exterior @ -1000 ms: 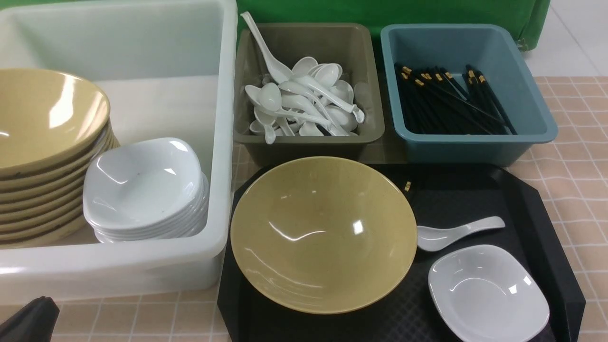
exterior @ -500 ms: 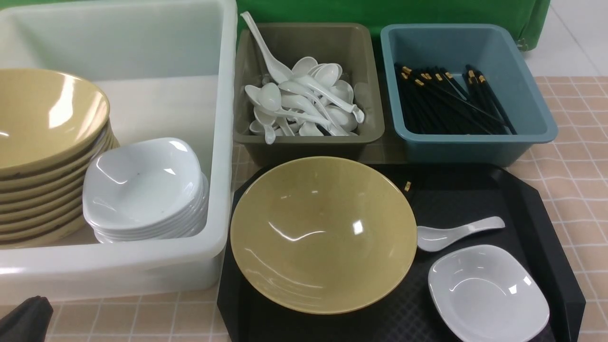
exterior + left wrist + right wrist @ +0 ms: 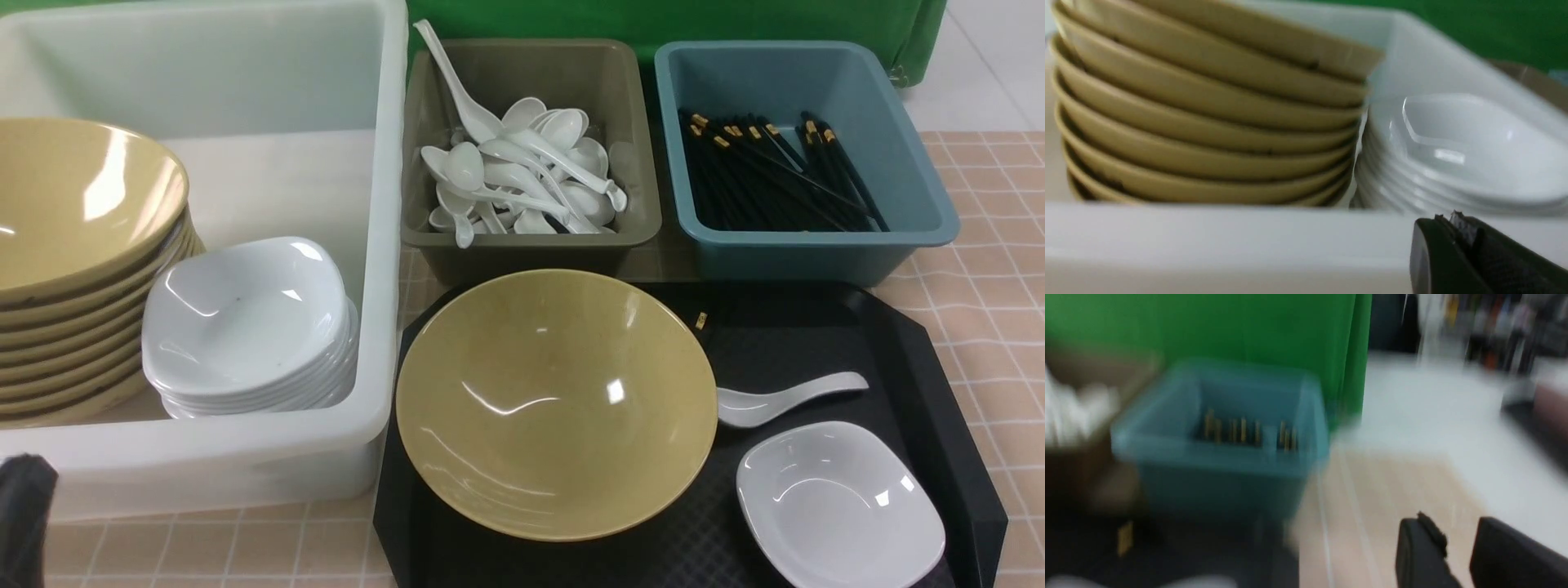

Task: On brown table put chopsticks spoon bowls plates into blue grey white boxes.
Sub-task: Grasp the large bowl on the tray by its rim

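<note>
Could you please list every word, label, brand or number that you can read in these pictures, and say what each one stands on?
No text can be read in any view.
Too small to tell: the gold bands on the long black chopsticks in the teal-blue plastic bin.
Too blurred to tell: the dark clutter far back in the right wrist view.
</note>
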